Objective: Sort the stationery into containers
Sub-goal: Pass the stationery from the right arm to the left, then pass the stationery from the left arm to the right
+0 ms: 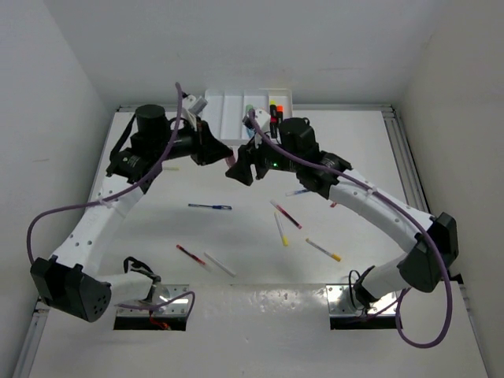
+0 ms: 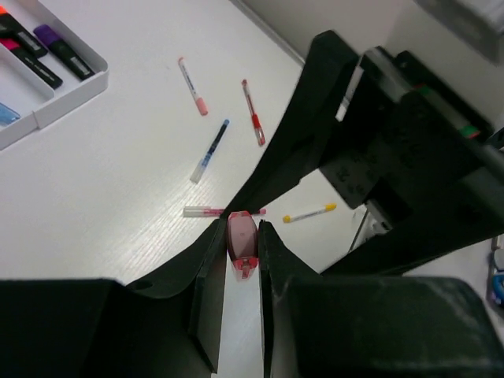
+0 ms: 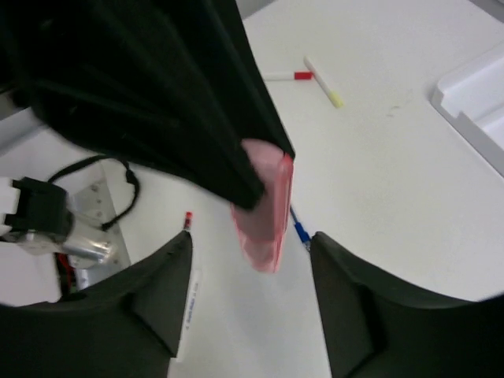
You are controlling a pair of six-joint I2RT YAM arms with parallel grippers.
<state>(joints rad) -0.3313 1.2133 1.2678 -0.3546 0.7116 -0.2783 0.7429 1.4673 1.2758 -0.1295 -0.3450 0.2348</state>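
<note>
- Left gripper (image 2: 242, 224): fingers set close together, pinching a pink highlighter (image 3: 266, 213) by its sides. Its end juts out past the fingertips.
- Right gripper (image 3: 250, 244): fingers stand wide, one on either side of that same highlighter. We see a gap on both sides and no contact.
- Pink highlighter: aloft over the table (image 1: 157, 228), between the two grippers, which meet nose to nose.
- White tray (image 1: 236, 106): just beyond both grippers. A purple highlighter (image 2: 67, 49) lies in its end compartment.
- Loose pens: on the table below and nearward of the grippers. We count a blue pen (image 1: 210, 206), a red pen (image 2: 253, 113) and a yellow-tipped pen (image 2: 309, 213) among them.
</note>
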